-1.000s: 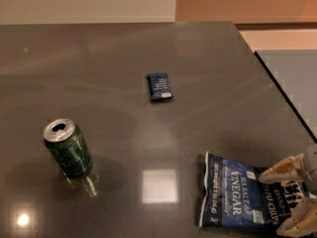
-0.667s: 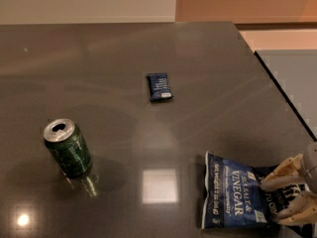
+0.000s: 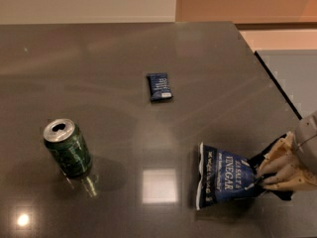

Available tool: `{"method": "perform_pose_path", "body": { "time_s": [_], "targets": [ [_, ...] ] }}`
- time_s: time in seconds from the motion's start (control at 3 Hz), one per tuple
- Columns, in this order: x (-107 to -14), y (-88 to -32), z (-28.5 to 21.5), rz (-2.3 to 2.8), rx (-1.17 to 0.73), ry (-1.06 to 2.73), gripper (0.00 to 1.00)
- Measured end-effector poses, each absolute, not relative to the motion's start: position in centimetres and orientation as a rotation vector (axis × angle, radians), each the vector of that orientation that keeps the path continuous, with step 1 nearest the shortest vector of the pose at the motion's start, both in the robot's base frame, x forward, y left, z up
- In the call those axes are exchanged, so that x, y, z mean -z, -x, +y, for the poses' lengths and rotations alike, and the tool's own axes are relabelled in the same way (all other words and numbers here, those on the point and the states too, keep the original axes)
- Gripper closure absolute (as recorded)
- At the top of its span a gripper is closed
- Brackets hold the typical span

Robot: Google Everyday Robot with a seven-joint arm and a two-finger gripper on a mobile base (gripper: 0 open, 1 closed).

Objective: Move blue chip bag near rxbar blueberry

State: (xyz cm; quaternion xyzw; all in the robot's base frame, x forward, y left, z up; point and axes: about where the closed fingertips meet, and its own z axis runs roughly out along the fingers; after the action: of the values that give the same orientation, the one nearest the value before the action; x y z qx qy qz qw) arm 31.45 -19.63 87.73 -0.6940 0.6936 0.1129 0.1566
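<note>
The blue chip bag, dark blue foil with white "Salt & Vinegar" lettering, lies at the front right of the dark table. My gripper reaches in from the right edge, and its tan fingers are pinched on the bag's right end, which is bunched up between them. The rxbar blueberry, a small flat dark blue bar with a pale near end, lies near the table's middle, well up and to the left of the bag.
A green drink can with an open top stands upright at the front left. The table ends at an edge that runs diagonally down the right side, close behind my gripper. Light spots reflect on the tabletop.
My gripper's fingers, spread around the bag's right end before, have closed on it. The bag has bunched up at that end. The bar and the can have not moved.
</note>
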Motion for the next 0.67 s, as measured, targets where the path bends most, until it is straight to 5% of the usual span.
{"method": "perform_pose_path", "body": {
  "time_s": [0.67],
  "targets": [
    [-91.2,-36.3,-16.4,1.832,-0.195,1.997,1.00]
  ]
}}
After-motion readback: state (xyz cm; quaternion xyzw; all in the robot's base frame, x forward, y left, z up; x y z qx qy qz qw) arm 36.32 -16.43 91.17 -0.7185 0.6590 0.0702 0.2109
